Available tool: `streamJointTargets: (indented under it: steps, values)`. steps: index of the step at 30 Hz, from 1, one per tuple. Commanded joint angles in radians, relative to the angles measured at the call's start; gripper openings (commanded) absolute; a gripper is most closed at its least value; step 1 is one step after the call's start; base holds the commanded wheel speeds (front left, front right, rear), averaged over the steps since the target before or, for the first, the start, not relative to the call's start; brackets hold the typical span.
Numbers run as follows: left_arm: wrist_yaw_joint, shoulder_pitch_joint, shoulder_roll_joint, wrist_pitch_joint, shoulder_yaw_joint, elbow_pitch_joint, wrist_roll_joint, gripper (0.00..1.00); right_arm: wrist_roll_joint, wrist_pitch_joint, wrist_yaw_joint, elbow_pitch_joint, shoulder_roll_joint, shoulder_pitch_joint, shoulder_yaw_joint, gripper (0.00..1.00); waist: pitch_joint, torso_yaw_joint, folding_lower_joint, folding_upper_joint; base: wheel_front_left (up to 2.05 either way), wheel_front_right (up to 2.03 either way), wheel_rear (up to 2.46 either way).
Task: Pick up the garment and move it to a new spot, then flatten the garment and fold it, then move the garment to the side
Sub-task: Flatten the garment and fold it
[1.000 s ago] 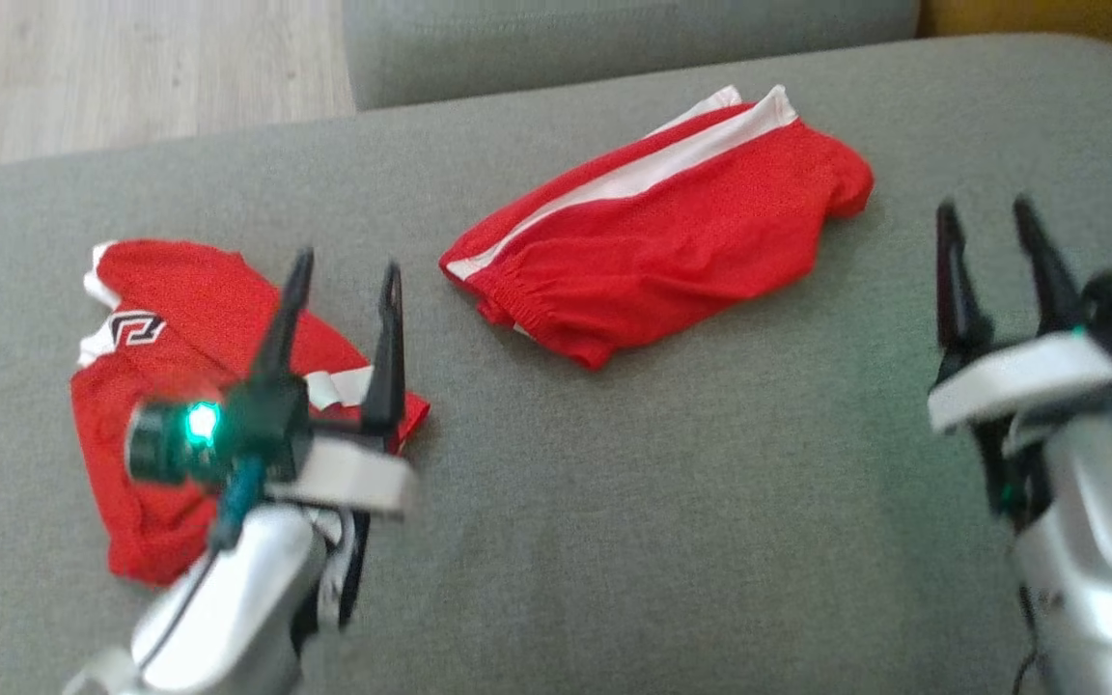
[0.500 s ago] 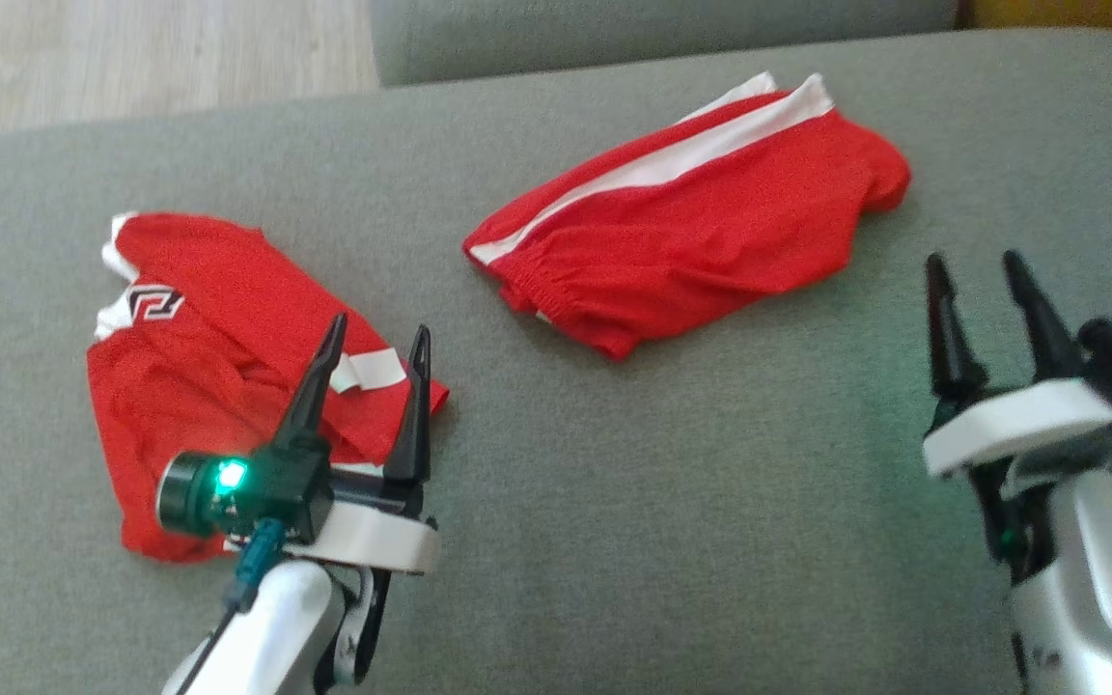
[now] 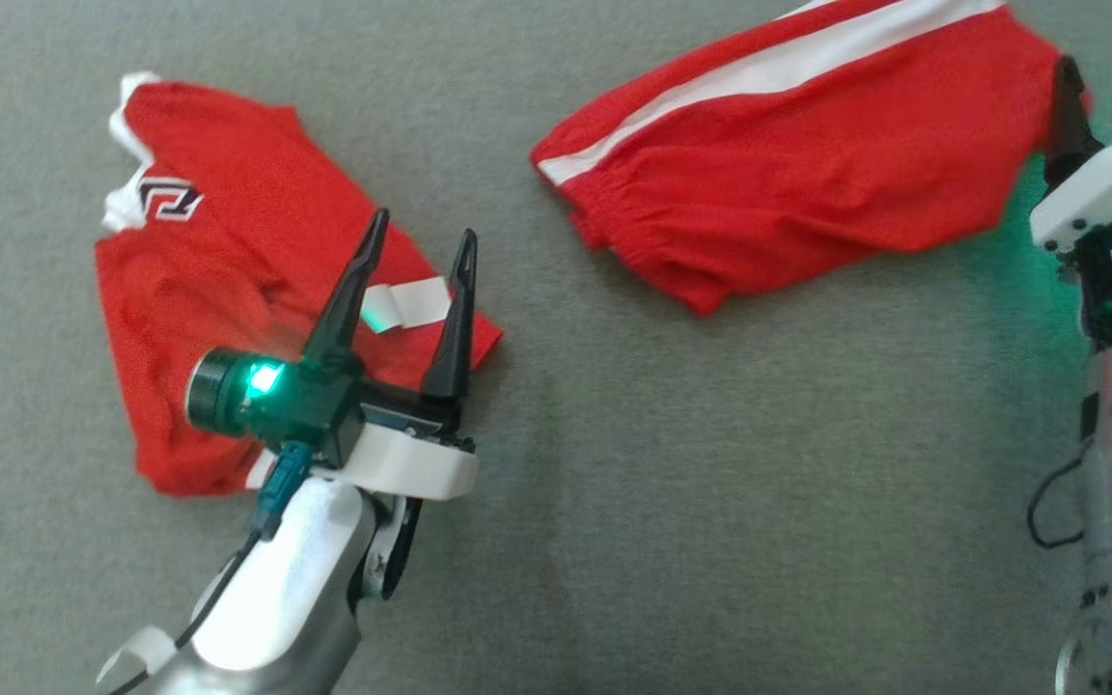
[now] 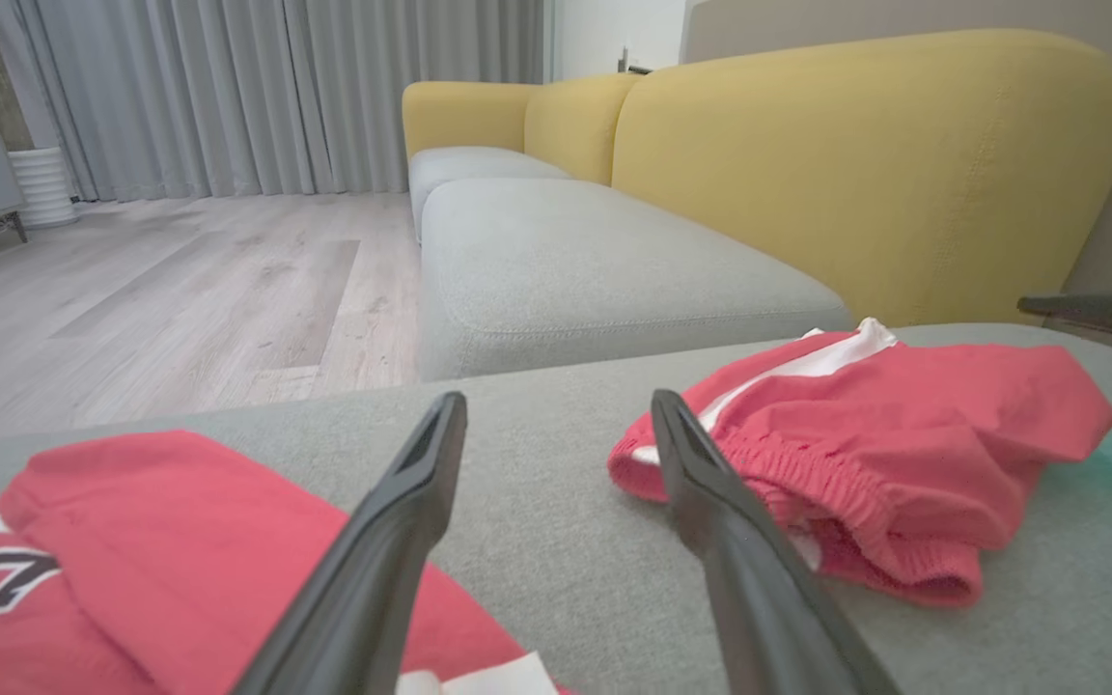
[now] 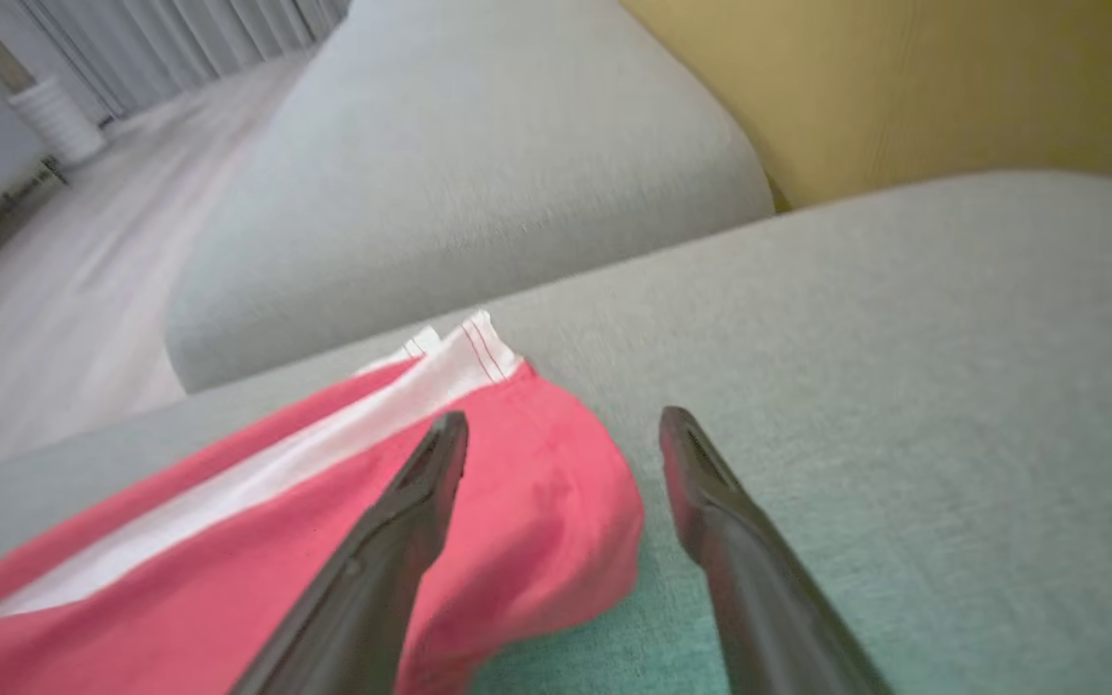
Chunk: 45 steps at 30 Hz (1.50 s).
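Shorts (image 3: 788,183): on the grey cushion (image 3: 710,463), long axis running left to right.
Right claw (image 3: 1100,75): open, empty, at the shorts' right end; likely the nearer arm.
Left claw (image 3: 424,225): open, empty, above the shirt (image 3: 218,290).

Ahead of the left gripper (image 4: 558,401), beyond the grey upholstered seat (image 4: 537,541) beneath it, a second grey seat cushion (image 4: 575,261) runs along a yellow sofa back (image 4: 865,164). To the gripper's left, pale wood flooring (image 4: 180,280) stretches to long grey curtains (image 4: 257,87).
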Motion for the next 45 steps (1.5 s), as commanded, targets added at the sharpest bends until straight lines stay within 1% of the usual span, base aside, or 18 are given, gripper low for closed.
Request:
streamJointTargets:
  steps: [1,5,9,12,15,16,17,21,22,27,34,35,38,41,45]
  values:
    - [-0.006,-0.036,0.004,-0.005,0.042,-0.021,0.013,1.00,-0.021,0.015,-0.001,0.011,-0.008,-0.046,0.000,1.00,0.035,0.039,-0.0004,0.0000,0.00,0.00,0.00]
    - [-0.031,-0.045,-0.021,-0.005,0.053,-0.011,0.025,1.00,-0.089,0.045,-0.001,0.147,-0.023,-0.110,-0.034,1.00,0.046,0.061,-0.0004,0.0000,0.00,0.00,0.00]
    - [-0.056,-0.041,-0.038,-0.005,0.063,-0.006,0.038,1.00,-0.131,0.071,-0.001,0.260,-0.033,-0.148,-0.043,1.00,0.043,0.074,-0.0004,0.0000,0.00,0.00,0.00]
    - [-0.066,-0.039,-0.043,-0.005,0.076,-0.004,0.048,1.00,-0.159,0.086,-0.001,0.322,-0.037,-0.174,-0.024,1.00,0.048,0.076,-0.0004,0.0000,0.00,0.00,0.00]
    - [-0.073,-0.038,-0.049,-0.005,0.088,-0.002,0.059,1.00,-0.162,0.100,-0.001,0.372,-0.034,-0.196,0.014,1.00,0.050,0.075,-0.0004,0.0000,0.00,0.00,0.00]
    - [-0.075,-0.039,-0.051,-0.005,0.092,-0.001,0.062,1.00,-0.158,0.105,-0.001,0.386,-0.034,-0.203,0.026,0.75,0.051,0.075,-0.0004,0.0000,0.00,0.00,0.00]
    - [-0.077,-0.040,-0.053,-0.005,0.096,-0.001,0.065,1.00,-0.152,0.106,-0.001,0.398,-0.036,-0.210,0.038,0.00,0.051,0.074,-0.0004,0.0000,0.00,0.00,0.00]
    - [-0.083,-0.037,-0.062,-0.005,0.110,0.003,0.077,1.00,-0.131,0.081,-0.001,0.421,-0.060,-0.227,0.073,0.00,0.043,0.068,-0.0004,0.0000,0.00,0.00,0.00]
    - [-0.086,-0.032,-0.065,-0.005,0.117,0.005,0.082,1.00,-0.123,0.058,-0.001,0.427,-0.075,-0.230,0.088,0.00,0.035,0.061,-0.0004,0.0000,0.00,0.00,0.00]
    - [-0.094,-0.016,-0.071,-0.005,0.139,0.009,0.092,1.00,-0.104,0.011,-0.001,0.433,-0.132,-0.220,0.118,0.00,0.011,0.040,-0.0004,0.0000,0.00,0.00,0.00]
    - [-0.105,0.005,-0.079,-0.005,0.162,0.007,0.107,1.00,-0.099,-0.035,-0.001,0.435,-0.246,-0.168,0.111,0.00,-0.028,0.008,-0.0004,0.0000,0.00,0.00,0.00]
    - [-0.105,0.005,-0.079,-0.005,0.162,0.007,0.107,1.00,-0.099,-0.035,-0.001,0.435,-0.246,-0.168,0.111,0.00,-0.028,0.008,-0.0004,0.0000,0.00,0.00,0.00]
    - [-0.110,0.013,-0.085,-0.005,0.168,0.008,0.112,1.00,-0.098,-0.057,-0.001,0.435,-0.288,-0.137,0.080,0.00,-0.039,0.001,-0.0004,0.0000,0.00,0.00,0.00]
    - [-0.115,0.020,-0.087,-0.005,0.172,0.012,0.119,1.00,-0.097,-0.082,-0.001,0.429,-0.301,-0.105,0.058,0.00,-0.043,0.000,-0.0004,0.0000,0.00,0.00,0.00]
    - [-0.118,0.028,-0.081,-0.005,0.184,0.015,0.127,1.00,-0.093,-0.132,-0.001,0.397,-0.287,-0.091,0.026,0.00,-0.045,-0.003,-0.0004,0.0000,0.00,0.00,0.00]
